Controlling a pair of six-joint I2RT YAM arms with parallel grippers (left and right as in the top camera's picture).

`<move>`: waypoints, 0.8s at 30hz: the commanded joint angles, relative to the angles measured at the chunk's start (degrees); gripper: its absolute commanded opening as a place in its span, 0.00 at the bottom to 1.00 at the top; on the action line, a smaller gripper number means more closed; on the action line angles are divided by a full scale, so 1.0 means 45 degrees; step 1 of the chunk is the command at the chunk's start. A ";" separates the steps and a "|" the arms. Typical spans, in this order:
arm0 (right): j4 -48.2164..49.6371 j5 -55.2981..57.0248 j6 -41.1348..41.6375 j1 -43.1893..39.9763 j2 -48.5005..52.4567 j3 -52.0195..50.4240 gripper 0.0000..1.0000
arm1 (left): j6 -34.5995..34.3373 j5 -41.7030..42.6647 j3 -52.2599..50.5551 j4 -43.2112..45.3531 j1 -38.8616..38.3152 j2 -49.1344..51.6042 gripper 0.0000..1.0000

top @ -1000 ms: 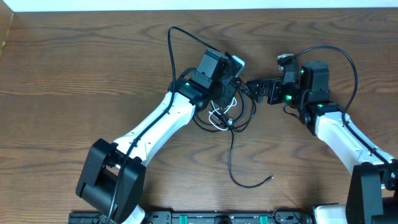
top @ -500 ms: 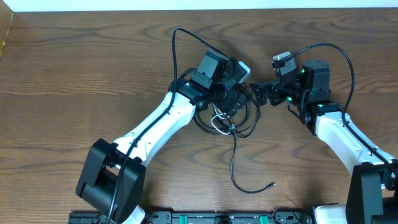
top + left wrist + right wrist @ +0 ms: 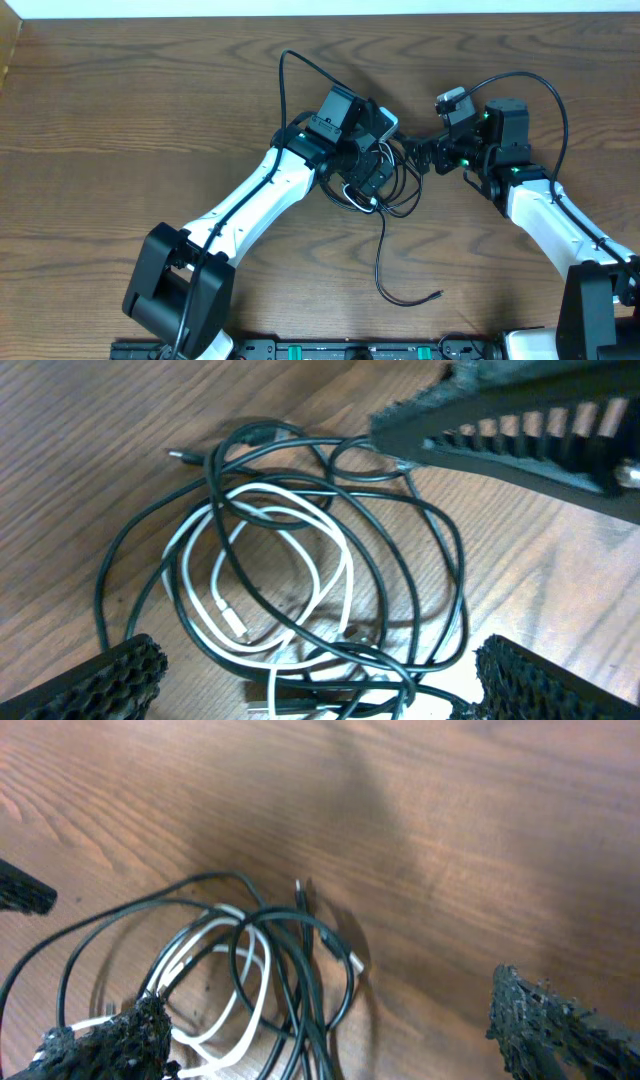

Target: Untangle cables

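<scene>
Over the wooden table (image 3: 150, 90), seen from above, the cables (image 3: 398, 196) lie in one tangled heap near the middle, between the two arms. The left gripper (image 3: 368, 172) hangs over the heap's left part, and the right gripper (image 3: 418, 156) sits just beside its upper right edge. One black tail (image 3: 379, 262) runs out toward the near edge and ends in a small plug.

From the left wrist, the fingers (image 3: 112, 682) stand wide apart and clamp nothing. Below them a white cable (image 3: 290, 490) loops inside the black cables (image 3: 458, 560).

From the right wrist, that gripper's fingers (image 3: 105, 1042) are likewise spread and hold nothing, with the tangle on the wood near the left finger.
</scene>
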 commanded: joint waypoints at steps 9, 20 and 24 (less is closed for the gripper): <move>-0.0325 0.0189 -0.0189 -0.0053 -0.0223 0.0180 0.99 | 0.0102 0.0257 -0.0073 0.0189 -0.0019 0.0699 1.00; -0.0325 0.0194 -0.0189 -0.0053 -0.0223 0.0180 0.99 | -0.0816 0.0262 -0.0073 0.0607 -0.0019 0.1933 1.00; -0.0330 0.0189 -0.0189 -0.0053 -0.0223 0.0180 0.99 | -0.0816 0.0262 -0.0073 0.0593 -0.0019 0.1957 1.00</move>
